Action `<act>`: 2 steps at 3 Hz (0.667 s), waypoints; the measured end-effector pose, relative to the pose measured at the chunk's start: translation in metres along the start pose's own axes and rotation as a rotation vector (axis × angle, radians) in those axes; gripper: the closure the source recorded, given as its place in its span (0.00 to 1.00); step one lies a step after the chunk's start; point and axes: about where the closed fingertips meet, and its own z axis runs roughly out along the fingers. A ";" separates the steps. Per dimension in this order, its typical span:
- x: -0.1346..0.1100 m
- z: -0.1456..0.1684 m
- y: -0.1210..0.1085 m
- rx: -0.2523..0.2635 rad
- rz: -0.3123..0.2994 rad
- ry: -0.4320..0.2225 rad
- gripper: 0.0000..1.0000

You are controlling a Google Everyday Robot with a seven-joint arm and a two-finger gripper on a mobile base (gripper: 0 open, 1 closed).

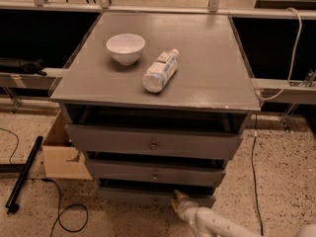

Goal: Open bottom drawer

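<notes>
Gripper (178,199) sits low at the bottom drawer (126,195), right of its knob (155,200). Its hold I can't tell

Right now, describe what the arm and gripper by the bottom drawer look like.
The gripper, low at the front of the bottom drawer, is pale cream and tapers to a narrow tip. The arm behind it is a smooth white rounded tube with a bulging joint. No cables or markings show on it.

A white tubular arm (217,224) is seen, smooth and round-jointed, tipped by a pale gripper (178,199) at the bottom drawer (129,196).
</notes>
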 end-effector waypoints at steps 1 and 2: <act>0.000 0.000 0.000 0.000 0.000 0.000 0.82; 0.000 0.000 0.000 0.000 0.000 0.000 0.58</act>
